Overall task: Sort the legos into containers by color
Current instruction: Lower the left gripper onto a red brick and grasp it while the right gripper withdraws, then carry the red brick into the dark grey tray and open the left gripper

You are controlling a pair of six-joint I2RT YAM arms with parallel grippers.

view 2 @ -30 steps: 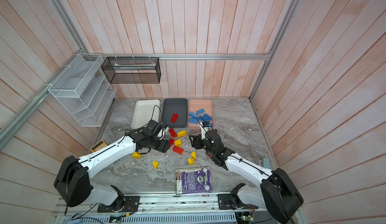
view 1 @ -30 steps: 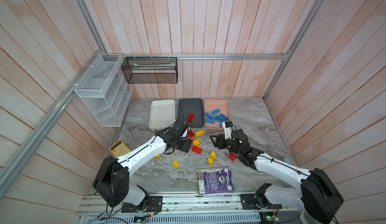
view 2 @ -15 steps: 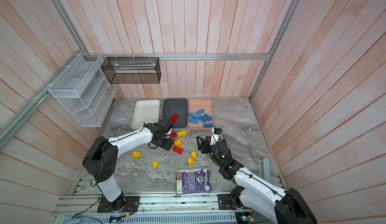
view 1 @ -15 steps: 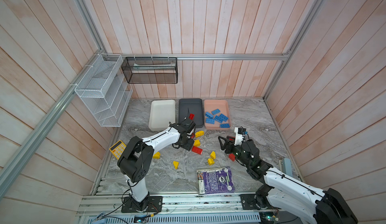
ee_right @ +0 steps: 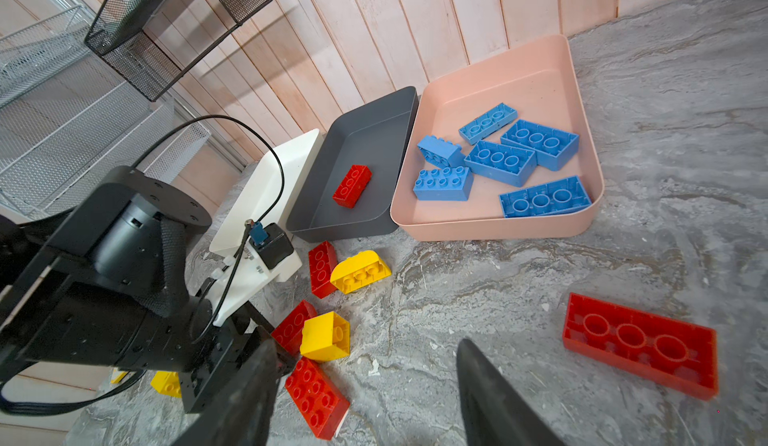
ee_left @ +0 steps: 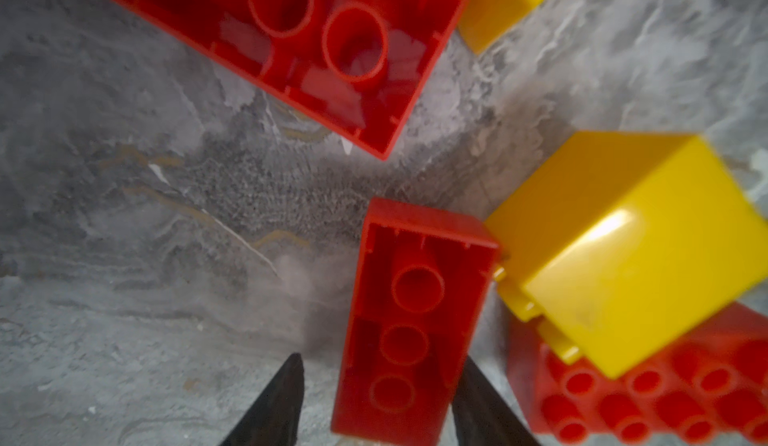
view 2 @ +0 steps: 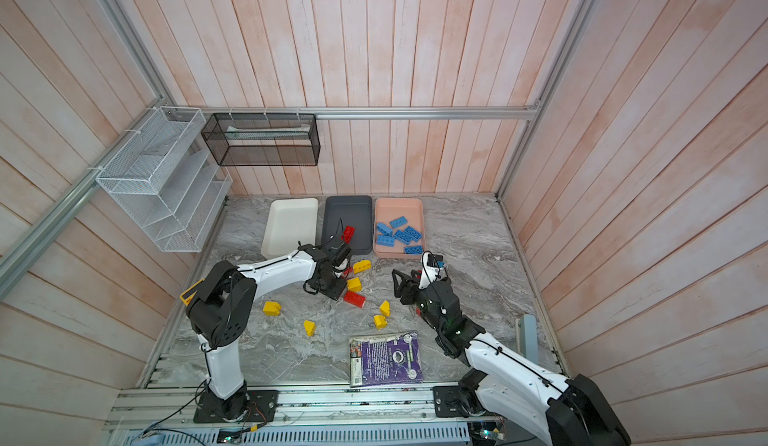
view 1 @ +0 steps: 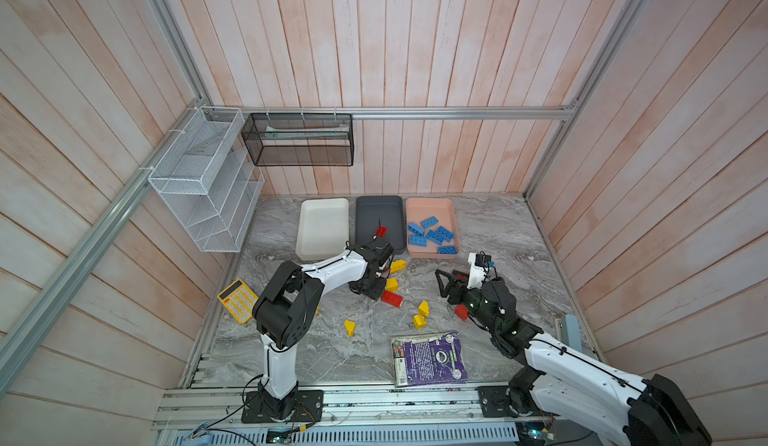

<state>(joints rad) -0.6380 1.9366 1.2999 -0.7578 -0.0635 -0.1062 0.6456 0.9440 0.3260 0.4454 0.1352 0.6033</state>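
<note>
Your left tool [ee_left: 380, 358] is low over the grey marbled bench [view 1: 498, 232], near the front of the dark grey plastic tray [view 1: 380, 215]. Its fingers straddle a red rectangular plastic brick [ee_left: 407, 319] whose hollow underside faces the wrist camera. One finger meets the brick and the other shows a narrow gap, so the tool is spread around it, not clamped. A yellow cube-shaped brick [ee_left: 623, 248] sits right against that red one.

Your right tool [ee_right: 365, 342] hangs over bare bench, fingers spread and empty, near a flat red brick [ee_right: 640, 344] lying hollow side up.

You have one small red brick [view 1: 380, 230] in the dark grey tray and six blue bricks [view 1: 434, 236] in the salmon pink tray [view 1: 428, 209] beside it. Loose yellow bricks [view 1: 424, 308] lie on the bench between the arms.
</note>
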